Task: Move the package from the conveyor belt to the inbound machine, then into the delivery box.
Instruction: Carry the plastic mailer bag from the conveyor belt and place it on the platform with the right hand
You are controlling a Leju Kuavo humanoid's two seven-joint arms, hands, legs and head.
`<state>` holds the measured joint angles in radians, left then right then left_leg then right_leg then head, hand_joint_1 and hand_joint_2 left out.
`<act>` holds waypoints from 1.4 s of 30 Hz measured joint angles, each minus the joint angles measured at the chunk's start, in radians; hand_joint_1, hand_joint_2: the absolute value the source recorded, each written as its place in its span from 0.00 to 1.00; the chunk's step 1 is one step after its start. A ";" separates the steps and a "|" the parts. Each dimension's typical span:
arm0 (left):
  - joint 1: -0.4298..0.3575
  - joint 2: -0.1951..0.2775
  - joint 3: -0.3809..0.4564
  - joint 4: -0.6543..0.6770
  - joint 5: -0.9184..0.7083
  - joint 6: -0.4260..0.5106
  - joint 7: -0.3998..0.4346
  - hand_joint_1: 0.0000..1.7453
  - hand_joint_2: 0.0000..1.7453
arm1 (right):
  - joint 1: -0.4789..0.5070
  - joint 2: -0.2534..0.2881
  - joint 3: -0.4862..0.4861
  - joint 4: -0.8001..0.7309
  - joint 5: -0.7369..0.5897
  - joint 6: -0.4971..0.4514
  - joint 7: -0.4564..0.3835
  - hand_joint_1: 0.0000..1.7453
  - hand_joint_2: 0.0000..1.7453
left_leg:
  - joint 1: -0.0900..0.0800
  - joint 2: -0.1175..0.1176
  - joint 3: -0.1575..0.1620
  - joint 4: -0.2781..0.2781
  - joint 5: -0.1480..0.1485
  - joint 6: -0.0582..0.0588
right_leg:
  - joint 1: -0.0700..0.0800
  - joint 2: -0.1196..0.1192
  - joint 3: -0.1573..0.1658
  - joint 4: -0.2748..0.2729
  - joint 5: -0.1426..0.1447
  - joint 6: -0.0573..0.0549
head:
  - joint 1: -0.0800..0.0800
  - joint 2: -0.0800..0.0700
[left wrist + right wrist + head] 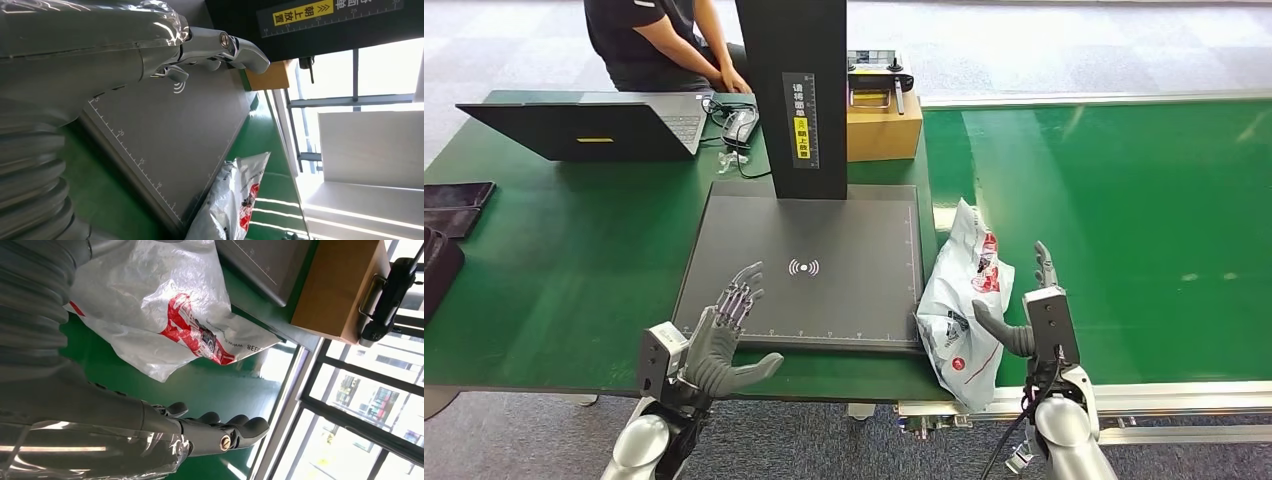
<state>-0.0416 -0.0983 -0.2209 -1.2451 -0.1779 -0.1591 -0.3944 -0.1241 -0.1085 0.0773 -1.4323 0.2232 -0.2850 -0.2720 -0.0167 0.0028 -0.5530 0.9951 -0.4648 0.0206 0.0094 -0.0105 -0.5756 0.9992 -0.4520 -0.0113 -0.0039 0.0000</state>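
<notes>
Package, a slack white plastic bag, lies at the conveyor belt's near edge, leaning on the inbound machine's plate corner; right hand open beside it, thumb touching; left hand open, empty; risk: thin film slipping or snagging that corner.

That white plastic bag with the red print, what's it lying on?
The package lies across the scanner plate's right edge and the green conveyor belt, beside the open right hand. What's directly beneath it is covered.
</notes>
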 joint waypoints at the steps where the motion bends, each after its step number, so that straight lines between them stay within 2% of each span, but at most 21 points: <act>1: 0.000 0.000 0.000 0.000 0.000 0.000 0.000 0.00 1.00 | 0.003 0.002 -0.004 -0.003 0.000 0.000 0.000 0.00 1.00 | 0.000 0.000 0.000 0.000 0.000 0.000 | 0.000 0.000 0.000 0.000 0.000 0.000 | 0.000 0.000; 6: 0.000 -0.002 0.000 -0.001 0.000 0.000 0.001 0.00 1.00 | 0.011 0.009 -0.018 -0.011 -0.009 0.006 0.007 0.00 1.00 | 0.000 0.000 0.000 0.000 0.000 0.000 | 0.000 0.000 0.000 0.000 0.000 0.000 | 0.000 0.000; 10: 0.002 -0.003 0.000 -0.002 -0.002 -0.002 0.008 0.00 1.00 | 0.040 0.021 -0.047 -0.020 -0.040 0.050 0.068 0.00 1.00 | 0.000 0.000 0.000 0.000 0.000 0.000 | 0.000 0.000 0.000 0.000 0.000 0.000 | 0.000 0.000; 15: 0.002 -0.003 0.001 -0.002 -0.007 -0.010 0.022 0.00 1.00 | 0.071 0.030 -0.091 0.000 -0.019 0.196 0.185 0.00 1.00 | 0.000 0.000 0.000 0.000 0.000 0.000 | 0.000 0.000 -0.001 0.000 0.000 0.000 | 0.000 0.000; 19: 0.002 -0.009 0.001 -0.002 -0.011 -0.020 0.031 0.00 1.00 | 0.059 0.033 -0.120 0.064 -0.017 0.290 0.234 0.00 1.00 | 0.000 0.000 0.000 0.000 0.000 0.000 | 0.000 0.000 0.000 0.000 0.000 0.000 | 0.000 0.000; 22: 0.001 -0.014 0.001 -0.002 -0.013 -0.025 0.038 0.00 1.00 | 0.033 0.033 -0.130 0.127 0.025 0.336 0.269 0.00 1.00 | 0.000 0.001 0.000 0.000 0.000 0.000 | 0.000 0.001 0.000 0.000 0.000 0.000 | 0.000 0.000; 27: 0.001 -0.018 0.002 -0.013 -0.017 -0.029 0.055 0.00 1.00 | -0.008 0.032 -0.129 0.210 0.148 0.361 0.331 0.00 1.00 | 0.000 0.001 0.000 0.000 0.000 0.000 | 0.000 0.001 0.000 0.000 0.000 0.000 | 0.000 0.000; 33: 0.002 -0.019 0.002 -0.025 -0.023 -0.031 0.064 0.00 1.00 | -0.036 0.032 -0.126 0.260 0.195 0.384 0.352 0.00 1.00 | 0.000 0.002 0.001 0.000 0.000 0.000 | 0.000 0.002 0.001 0.000 0.000 0.000 | 0.000 0.000; 34: 0.002 -0.019 0.002 -0.026 -0.023 -0.031 0.064 0.00 1.00 | -0.038 0.032 -0.126 0.264 0.195 0.388 0.351 0.09 1.00 | 0.000 0.002 0.002 0.000 0.000 0.000 | 0.000 0.002 0.001 0.000 0.000 0.000 | 0.000 0.000; 37: 0.002 -0.019 0.003 -0.027 -0.023 -0.030 0.065 0.00 1.00 | -0.041 0.032 -0.126 0.270 0.183 0.411 0.318 0.84 1.00 | 0.000 0.002 0.002 0.000 0.000 0.000 | 0.000 0.002 0.001 0.000 0.000 0.000 | 0.000 0.000; 38: 0.002 -0.019 0.003 -0.027 -0.023 -0.029 0.065 0.00 1.00 | -0.041 0.032 -0.126 0.270 0.177 0.420 0.297 1.00 1.00 | 0.000 0.002 0.002 0.000 0.000 0.000 | 0.000 0.002 0.001 0.000 0.000 0.000 | 0.000 0.000; 42: 0.006 -0.019 0.003 -0.034 -0.021 -0.025 0.065 0.00 1.00 | -0.039 0.031 -0.123 0.266 0.167 0.421 0.176 1.00 1.00 | 0.000 0.002 0.002 0.000 0.000 0.000 | 0.000 0.002 0.001 0.000 0.001 -0.001 | 0.000 0.000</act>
<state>-0.0357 -0.1175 -0.2180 -1.2787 -0.1986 -0.1842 -0.3297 -0.1629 -0.0771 -0.0462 -1.1660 0.3900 0.1358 -0.0961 -0.0167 0.0047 -0.5511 0.9951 -0.4647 0.0206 0.0095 -0.0087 -0.5744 0.9992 -0.4512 -0.0122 -0.0038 0.0000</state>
